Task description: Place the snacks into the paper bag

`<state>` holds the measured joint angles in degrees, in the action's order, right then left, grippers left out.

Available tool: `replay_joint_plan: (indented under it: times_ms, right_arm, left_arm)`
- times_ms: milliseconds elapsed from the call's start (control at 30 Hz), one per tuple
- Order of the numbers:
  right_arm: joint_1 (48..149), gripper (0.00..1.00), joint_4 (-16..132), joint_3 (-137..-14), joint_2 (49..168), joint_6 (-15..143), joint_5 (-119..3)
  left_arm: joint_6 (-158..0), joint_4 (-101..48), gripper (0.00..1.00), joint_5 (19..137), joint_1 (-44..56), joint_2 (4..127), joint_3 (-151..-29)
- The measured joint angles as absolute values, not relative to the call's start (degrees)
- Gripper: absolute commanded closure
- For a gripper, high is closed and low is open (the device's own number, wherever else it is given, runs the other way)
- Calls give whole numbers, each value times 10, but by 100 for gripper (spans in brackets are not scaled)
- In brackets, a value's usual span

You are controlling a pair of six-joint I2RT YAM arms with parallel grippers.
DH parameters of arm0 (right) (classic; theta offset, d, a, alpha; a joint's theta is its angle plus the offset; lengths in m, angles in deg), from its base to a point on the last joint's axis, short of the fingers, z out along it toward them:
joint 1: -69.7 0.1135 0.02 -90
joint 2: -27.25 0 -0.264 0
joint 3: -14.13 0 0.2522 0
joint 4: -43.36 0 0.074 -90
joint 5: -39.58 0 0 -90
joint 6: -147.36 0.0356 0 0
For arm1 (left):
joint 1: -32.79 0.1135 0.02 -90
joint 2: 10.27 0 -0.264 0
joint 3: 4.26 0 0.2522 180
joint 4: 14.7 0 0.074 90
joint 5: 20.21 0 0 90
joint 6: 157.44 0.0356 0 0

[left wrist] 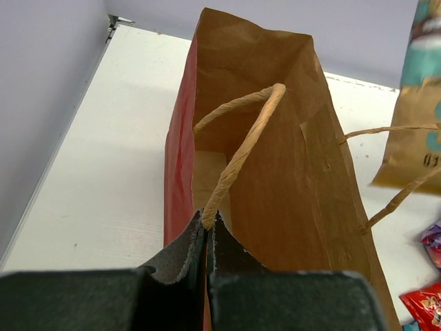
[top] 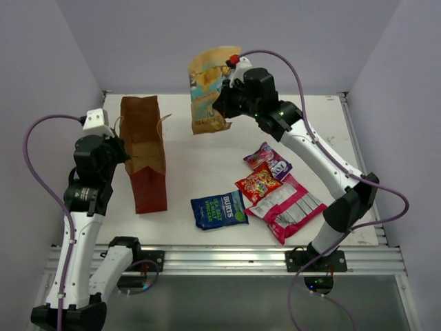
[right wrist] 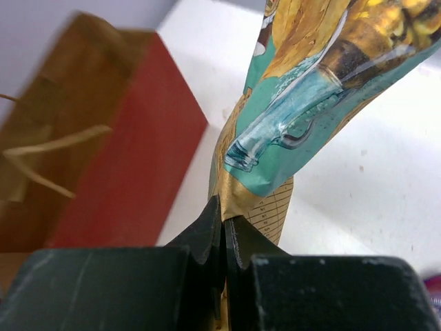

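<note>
The paper bag (top: 143, 148) stands open at the left of the table, red-brown outside, kraft inside (left wrist: 275, 172). My left gripper (left wrist: 208, 222) is shut on its near string handle (left wrist: 241, 148). My right gripper (right wrist: 223, 222) is shut on an edge of the large tan chips bag (top: 210, 86) and holds it in the air right of the paper bag (right wrist: 131, 172). The dark blue packet (top: 218, 209), red packet (top: 258, 183), purple packet (top: 267, 159) and pink-and-silver packet (top: 293, 207) lie flat at the front right.
White walls close the table at the back and sides. A metal rail (top: 227, 258) runs along the near edge. The bag's far handle (left wrist: 393, 165) hangs out to the right.
</note>
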<state>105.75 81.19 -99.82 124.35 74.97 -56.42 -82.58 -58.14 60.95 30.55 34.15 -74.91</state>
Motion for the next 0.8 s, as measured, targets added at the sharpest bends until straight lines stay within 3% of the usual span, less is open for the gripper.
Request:
replay_joint_plan:
  times_ms: [400, 800]
  right_arm:
    - [1191, 100, 894, -1431, 1367, 693, -483]
    - [1273, 100, 891, -1419, 1423, 679, -447]
  left_arm:
    - [-818, -578, 100, 622, 301, 331, -748]
    - [-814, -577, 100, 624, 296, 319, -743]
